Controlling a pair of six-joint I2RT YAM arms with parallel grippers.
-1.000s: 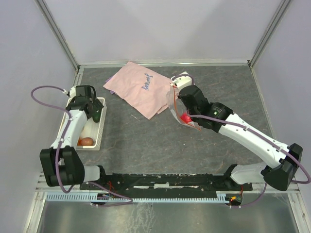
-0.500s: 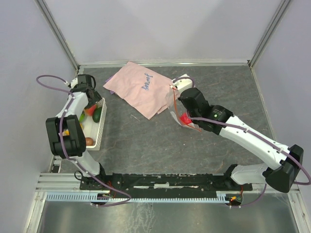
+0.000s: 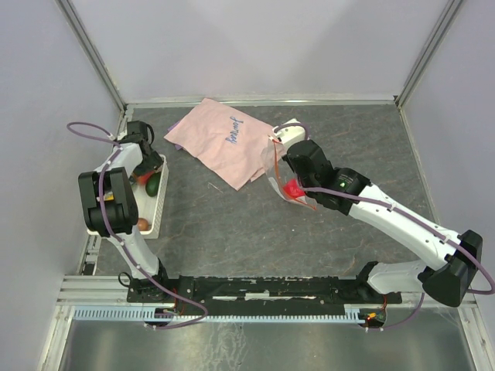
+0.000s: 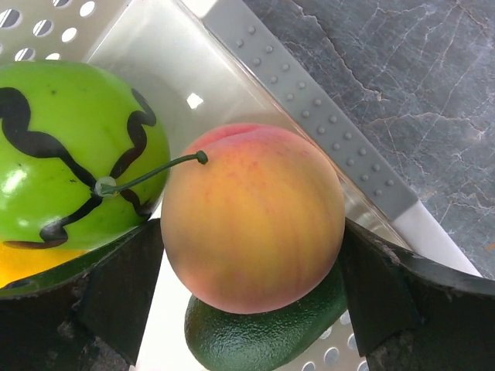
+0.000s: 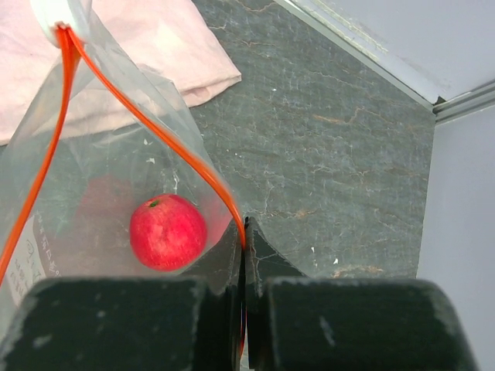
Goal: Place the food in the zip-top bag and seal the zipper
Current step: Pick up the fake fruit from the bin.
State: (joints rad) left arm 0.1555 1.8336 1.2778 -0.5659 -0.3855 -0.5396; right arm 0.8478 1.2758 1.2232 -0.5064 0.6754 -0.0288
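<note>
In the white slotted plastic basket (image 3: 161, 202), the left gripper (image 3: 146, 171) is closing around a round peach-coloured fruit (image 4: 251, 220) — the pick-up step. The right gripper (image 5: 243, 255) pinches the thin red-orange zipper strip (image 5: 155, 127) of the clear crinkly bag (image 5: 116, 162), a round red fruit (image 5: 168, 232) inside — next, carry the peach-coloured one over to that mouth.

Blue script (image 3: 233, 130), slanted across pink cloth (image 3: 209, 147) (it reads "Journey")

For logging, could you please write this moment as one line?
left fingers: closing around peach in basket; right fingers: pinching zipper; bag: red fruit inside
</note>
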